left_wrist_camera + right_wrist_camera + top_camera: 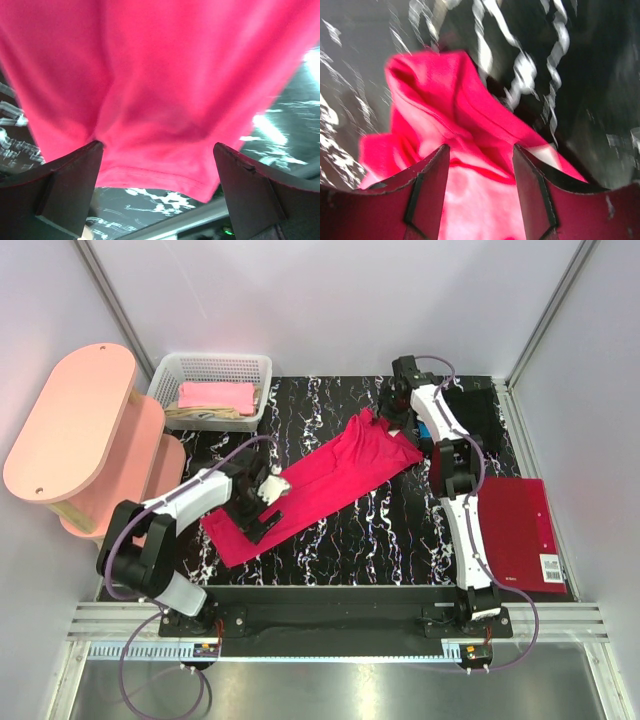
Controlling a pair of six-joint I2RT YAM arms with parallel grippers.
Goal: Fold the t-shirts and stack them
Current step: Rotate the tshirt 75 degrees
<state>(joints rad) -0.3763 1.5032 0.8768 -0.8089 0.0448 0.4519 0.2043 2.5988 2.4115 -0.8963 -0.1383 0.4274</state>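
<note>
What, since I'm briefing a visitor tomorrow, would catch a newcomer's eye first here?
A crimson-red t-shirt lies stretched diagonally across the black marbled table, the open left gripper over its near end, the right gripper straddling its bunched far end. At far left stand a pink shelf and a white basket of folded tees.

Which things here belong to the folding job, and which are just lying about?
Job: red t-shirt spread on the table; folded pink t-shirt and beige t-shirt in the white basket.
Lying about: dark-red board with barcode label; pink shelf.
</note>
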